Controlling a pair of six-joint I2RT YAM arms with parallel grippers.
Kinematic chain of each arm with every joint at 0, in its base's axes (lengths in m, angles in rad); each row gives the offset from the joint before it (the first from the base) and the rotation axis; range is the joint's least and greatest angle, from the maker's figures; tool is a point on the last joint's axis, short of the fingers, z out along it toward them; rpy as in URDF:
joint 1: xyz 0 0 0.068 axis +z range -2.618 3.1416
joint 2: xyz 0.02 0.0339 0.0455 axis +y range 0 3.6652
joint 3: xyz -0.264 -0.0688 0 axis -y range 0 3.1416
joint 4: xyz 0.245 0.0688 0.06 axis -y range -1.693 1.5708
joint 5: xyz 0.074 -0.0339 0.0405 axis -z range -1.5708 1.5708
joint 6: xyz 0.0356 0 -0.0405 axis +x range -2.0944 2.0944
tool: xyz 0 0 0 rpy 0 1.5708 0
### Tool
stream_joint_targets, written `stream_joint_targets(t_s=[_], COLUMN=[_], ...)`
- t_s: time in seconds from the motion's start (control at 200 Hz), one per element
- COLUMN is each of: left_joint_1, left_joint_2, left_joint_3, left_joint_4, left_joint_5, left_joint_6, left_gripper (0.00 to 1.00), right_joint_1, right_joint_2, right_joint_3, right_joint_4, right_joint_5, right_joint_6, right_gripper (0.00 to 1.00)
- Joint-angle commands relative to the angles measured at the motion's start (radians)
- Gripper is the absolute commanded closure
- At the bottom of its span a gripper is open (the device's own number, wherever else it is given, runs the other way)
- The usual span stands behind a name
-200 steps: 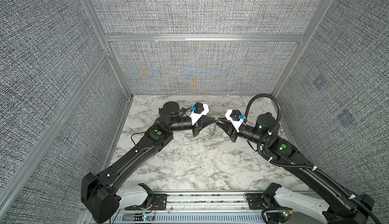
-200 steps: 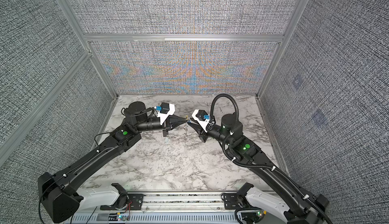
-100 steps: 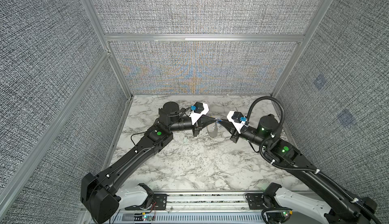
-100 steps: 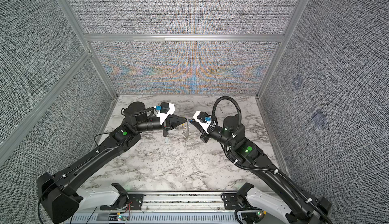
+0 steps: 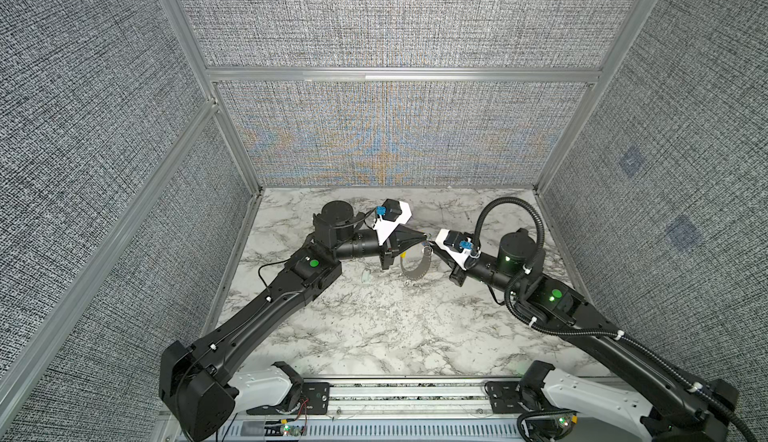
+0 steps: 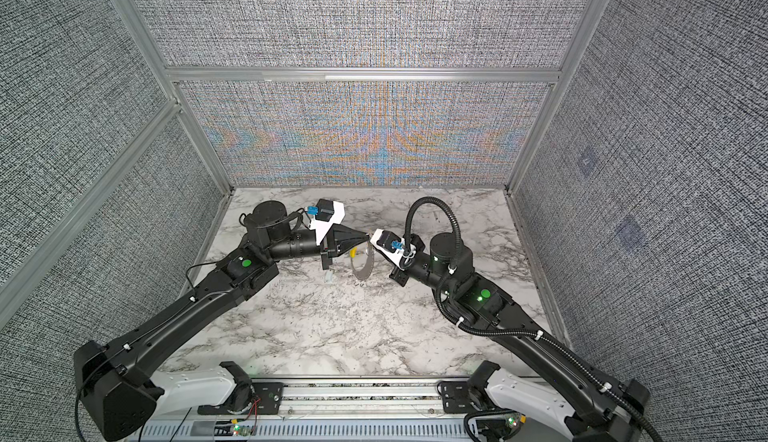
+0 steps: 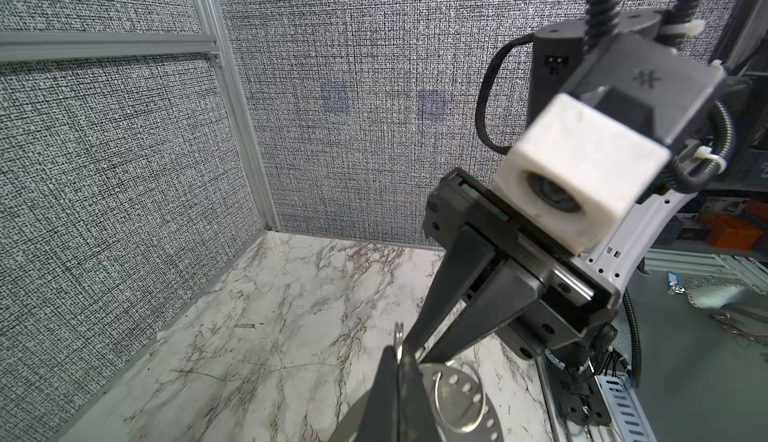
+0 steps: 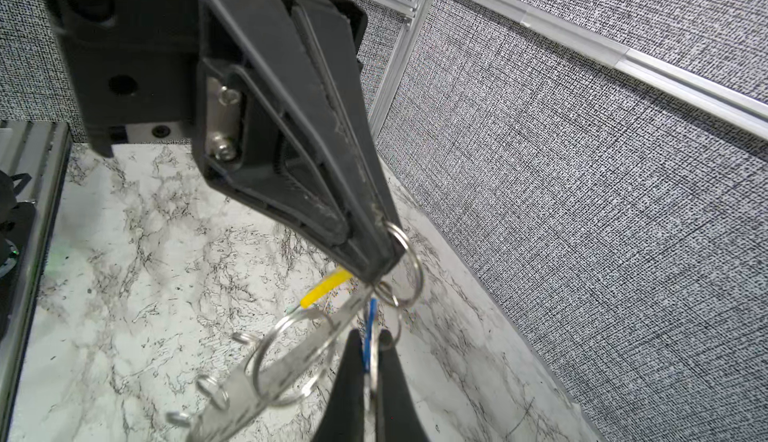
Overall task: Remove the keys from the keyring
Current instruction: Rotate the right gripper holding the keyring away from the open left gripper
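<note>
1. Left gripper point(image 8: 383, 263): jaws pressed together, pinching a small split ring point(image 8: 417, 271) at the top of the keyring point(image 5: 419, 271). It is held above the marble, mid-table towards the far side.
2. Right gripper point(image 8: 369, 342): jaws pinched on the blue key point(image 8: 368, 321), just beside the left tips. In both top views the two tips almost meet.
3. The keyring hangs under the two tips as a grey arc, with its yellow sleeve point(image 8: 324, 289) next to the left tip. Whether its lower edge touches the table, cannot tell.
4. Hidden: the key's blade sits between the right fingers, and only a blue sliver shows.
5. Hard to read: a tangle of small rings on a flat perforated strip point(image 8: 291, 357). Which piece is the silvery key, cannot tell.
6. A pale fleck point(image 5: 365, 274) lies on the marble left of the hoop, too small to identify.
7. Room: the table point(image 5: 374, 328) is bare marble on its near half. Both side walls are well apart from the tips, and the far wall point(image 5: 395, 137) stands behind them.
</note>
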Motion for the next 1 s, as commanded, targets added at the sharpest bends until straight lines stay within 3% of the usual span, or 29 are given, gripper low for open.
stream_joint_targets(t_s=[0.0,0.085,0.265,0.395,0.705,0.991], left_joint_1=[0.005,0.006,0.006,0.007,0.014,0.018], left_joint_2=[-0.01,-0.009,-0.015,-0.015,-0.013,-0.003], left_joint_3=[-0.002,-0.003,-0.011,-0.012,-0.021,-0.023], left_joint_4=[0.108,0.107,0.096,0.091,0.09,0.104], left_joint_5=[-0.012,-0.006,0.008,0.018,0.086,0.17], left_joint_6=[-0.004,-0.008,-0.003,-0.002,0.004,-0.004], left_gripper=[1.0,1.0,1.0,1.0,1.0,1.0], right_joint_1=[0.003,0.004,0.003,0.004,-0.006,-0.064], right_joint_2=[-0.004,-0.006,-0.025,-0.045,-0.112,-0.056], right_joint_3=[-0.005,-0.007,-0.001,0.0,0.042,0.138], right_joint_4=[-0.043,-0.046,-0.045,-0.053,-0.151,-0.207], right_joint_5=[0.006,0.007,0.004,-0.03,-0.028,-0.217], right_joint_6=[-0.019,-0.018,-0.008,-0.001,-0.065,-0.022], right_gripper=[1.0,0.99,0.74,0.65,0.69,0.81])
